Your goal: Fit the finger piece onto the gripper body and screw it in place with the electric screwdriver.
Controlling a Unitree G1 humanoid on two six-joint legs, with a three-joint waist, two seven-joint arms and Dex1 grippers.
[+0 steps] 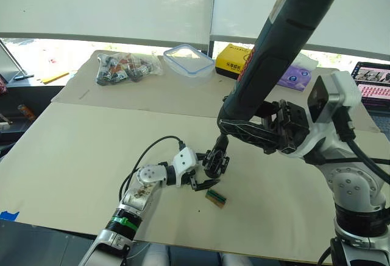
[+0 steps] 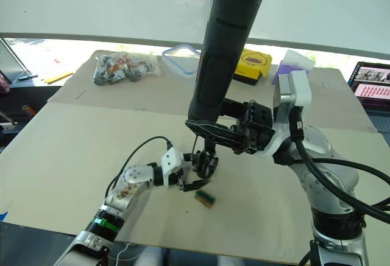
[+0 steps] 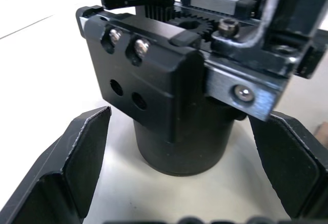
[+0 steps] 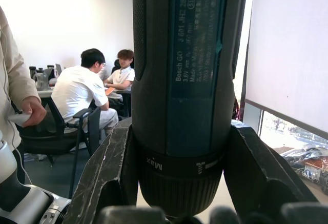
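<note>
- The right tool (image 1: pixel 259 133) is clenched on the electric screwdriver (image 1: pixel 277 47), gripping it near its lower end; in the right wrist view a finger (image 4: pixel 105 167) presses on each side of the dark barrel (image 4: pixel 184 80).
- The long axis of the screwdriver stands steep, leaning a little: its rounded end goes up and away from the robot, out of the top of the head view, and its thin bit points down toward the gripper body (image 1: pixel 216 162).
- The gripper body stands upright on the worktop (image 1: pixel 79 150), near its front middle, with the round base down and the blocky mechanism on top.
- The left tool (image 1: pixel 198 178) is released: its two fingers (image 3: pixel 77 162) stand apart on either side of the cylindrical base (image 3: pixel 182 147), with a gap visible on both sides, so they are beside it and not touching.
- On top of the body the left wrist view shows a gear, several screw heads and two empty holes in the front plate.
- A small green-and-brown block (image 1: pixel 216 198) lies flat on the worktop just beside the left tool, toward the robot.
- At the far side of the worktop lie a bag of small parts (image 1: pixel 125 67), a clear container (image 1: pixel 189 59) and a yellow box (image 1: pixel 234 61).
</note>
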